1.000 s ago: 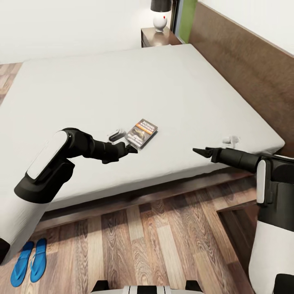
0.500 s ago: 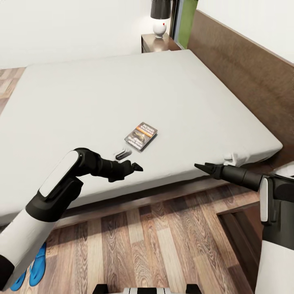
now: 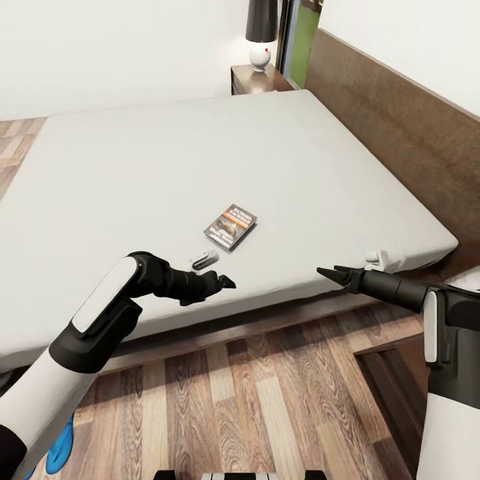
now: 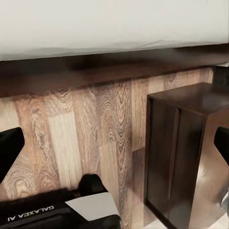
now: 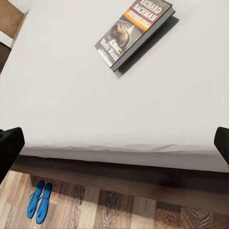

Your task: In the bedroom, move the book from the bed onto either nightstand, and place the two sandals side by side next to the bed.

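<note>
The book (image 3: 231, 227) (image 5: 136, 31) lies flat on the bed's pale mattress (image 3: 167, 153), near its front edge. My left gripper (image 3: 223, 282) (image 4: 114, 148) hovers over that edge, a short way short of the book, open and empty. My right gripper (image 3: 328, 273) (image 5: 114, 145) hangs off the front edge to the right of the book, open, fingers pointing left. The two blue sandals (image 5: 39, 201) lie side by side on the wood floor by the bed; a blue bit of one sandal (image 3: 61, 440) peeks out behind my left arm. A nightstand (image 3: 257, 79) with a lamp stands beyond the bed's far side.
A second dark-brown cabinet (image 4: 191, 157) (image 3: 390, 380) stands on the floor close by my right side, next to the bed frame. The tall wooden headboard (image 3: 400, 127) runs along the right. Wood-plank floor (image 3: 267, 400) lies between me and the bed.
My left gripper has drawn back from the book's corner toward the bed's front edge. The right gripper has dropped slightly. The view has shifted; the book stays put.
</note>
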Available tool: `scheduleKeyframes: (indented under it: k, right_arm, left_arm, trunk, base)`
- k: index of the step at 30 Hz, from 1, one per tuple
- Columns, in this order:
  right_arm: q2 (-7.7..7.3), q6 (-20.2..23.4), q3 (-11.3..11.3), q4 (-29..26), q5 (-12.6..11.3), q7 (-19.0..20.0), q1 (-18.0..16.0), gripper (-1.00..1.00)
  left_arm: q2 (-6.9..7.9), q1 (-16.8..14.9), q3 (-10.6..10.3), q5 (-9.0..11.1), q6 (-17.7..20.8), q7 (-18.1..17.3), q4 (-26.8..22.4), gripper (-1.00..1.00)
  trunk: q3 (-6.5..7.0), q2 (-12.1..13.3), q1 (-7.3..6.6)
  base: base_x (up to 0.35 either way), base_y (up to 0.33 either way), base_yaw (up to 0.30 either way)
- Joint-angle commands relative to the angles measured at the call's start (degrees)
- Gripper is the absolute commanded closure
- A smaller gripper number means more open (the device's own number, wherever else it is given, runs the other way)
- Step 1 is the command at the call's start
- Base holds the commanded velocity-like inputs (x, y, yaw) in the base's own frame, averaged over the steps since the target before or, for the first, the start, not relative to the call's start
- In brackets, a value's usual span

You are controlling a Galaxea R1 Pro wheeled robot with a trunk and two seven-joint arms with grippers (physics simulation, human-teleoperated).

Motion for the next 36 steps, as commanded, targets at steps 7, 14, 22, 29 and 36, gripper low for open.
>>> scheduleKeyframes:
  k: [7,14,22,29,36]
  right_arm:
    - [0.09,0.1,0.0,-0.1,0.6,0.4,0.0,-1.0]
    - [0.11,-0.4,0.0,-0.1,0.6,0.3,0.0,-1.0]
    - [0.12,-0.6,0.2,-0.1,0.7,0.2,0.2,-1.0]
    - [0.14,-0.8,0.5,-0.1,0.7,0.1,0.7,-1.0]
    - [0.44,-1.1,1.3,-0.1,0.7,0.0,1.1,-1.0]
  left_arm:
    - [-0.1,1.2,0.2,-2.0,0.3,0.2,0.0,-1.0]
    - [-0.15,1.6,-0.1,-2.7,0.4,0.3,0.0,-1.0]
    - [-0.18,1.8,-0.2,-3.0,0.4,0.3,0.0,-1.0]
    - [-0.86,1.8,-0.3,-3.1,0.4,0.2,0.0,-1.0]
    - [-1.37,1.8,-0.3,-3.2,0.5,0.3,0.0,-1.0]
  trunk:
    - [0.62,0.0,0.0]
    - [1.27,0.0,0.0]
    - [2.02,0.0,0.0]
    - [2.67,0.0,0.0]
    - [3.33,0.0,0.0]
  base:
    - [0.0,0.0,0.0]
    - [0.053,0.0,0.0]
    - [0.223,0.0,0.0]
    - [0.292,0.0,0.0]
    - [0.317,0.0,0.0]
